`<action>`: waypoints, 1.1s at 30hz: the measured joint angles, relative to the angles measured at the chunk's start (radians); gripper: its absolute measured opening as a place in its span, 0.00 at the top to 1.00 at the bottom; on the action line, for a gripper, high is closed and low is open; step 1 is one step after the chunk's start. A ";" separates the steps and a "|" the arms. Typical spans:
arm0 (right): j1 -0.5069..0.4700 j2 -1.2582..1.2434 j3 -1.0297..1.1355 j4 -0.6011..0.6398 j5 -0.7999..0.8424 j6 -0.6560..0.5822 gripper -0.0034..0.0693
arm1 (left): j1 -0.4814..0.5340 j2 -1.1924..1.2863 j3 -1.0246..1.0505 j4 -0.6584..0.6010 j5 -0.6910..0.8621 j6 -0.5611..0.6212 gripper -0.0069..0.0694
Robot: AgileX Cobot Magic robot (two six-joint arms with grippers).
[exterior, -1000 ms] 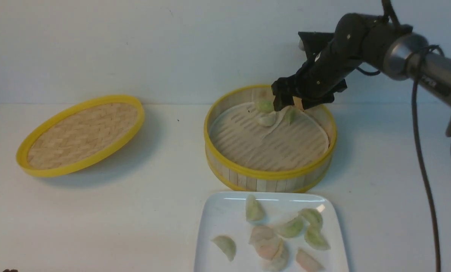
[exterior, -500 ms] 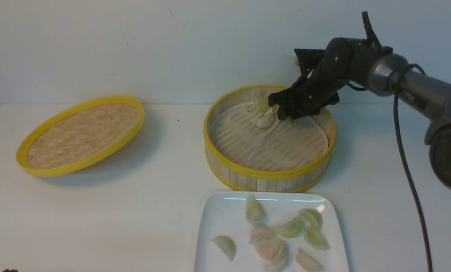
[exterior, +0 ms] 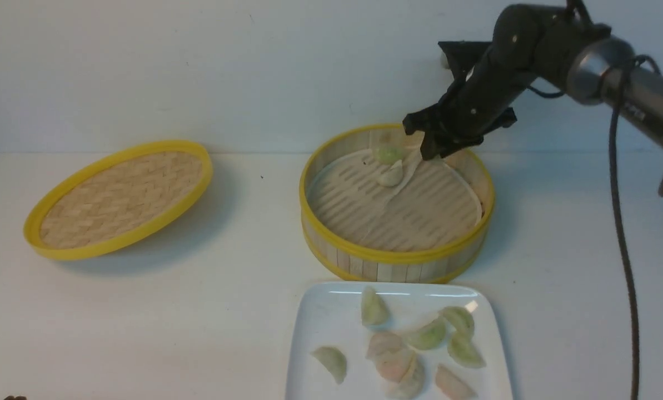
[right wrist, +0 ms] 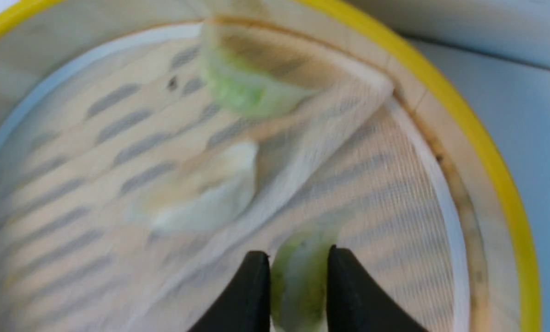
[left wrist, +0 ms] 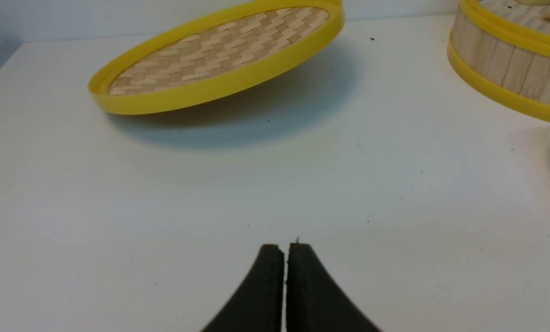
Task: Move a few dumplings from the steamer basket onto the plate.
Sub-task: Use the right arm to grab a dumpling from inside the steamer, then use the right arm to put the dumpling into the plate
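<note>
The steamer basket [exterior: 396,261] stands mid-table with a pale green dumpling [exterior: 389,154] and a whitish dumpling [exterior: 392,176] on its liner at the far side. My right gripper [exterior: 428,149] hangs just above that far side, shut on another pale green dumpling [right wrist: 298,281] pinched between its black fingertips [right wrist: 251,276]. A fold of the liner [exterior: 412,166] rises toward the gripper. The white plate [exterior: 320,316] in front of the basket carries several dumplings [exterior: 428,335]. My left gripper [left wrist: 285,246] is shut and empty, low over bare table.
The flat woven lid [exterior: 120,197] with its yellow rim lies tilted at the left, also seen in the left wrist view as the lid [left wrist: 219,50]. The right arm's cable [exterior: 623,233] hangs at the right side. A wall runs close behind the basket.
My right gripper dipped into the basket's far side, closed on a green dumpling and has lifted a little with it. The liner fold came up too. Left gripper unchanged.
</note>
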 joint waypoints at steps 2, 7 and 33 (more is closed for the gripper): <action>0.001 -0.051 0.000 0.016 0.040 -0.015 0.76 | 0.000 0.000 0.000 0.000 0.000 0.000 0.92; 0.004 -0.196 0.053 0.046 0.053 -0.031 0.76 | 0.000 0.000 0.000 0.000 0.000 0.000 0.92; 0.373 -0.778 1.295 0.113 -0.284 -0.087 0.76 | 0.000 0.000 0.000 0.000 0.000 0.000 0.92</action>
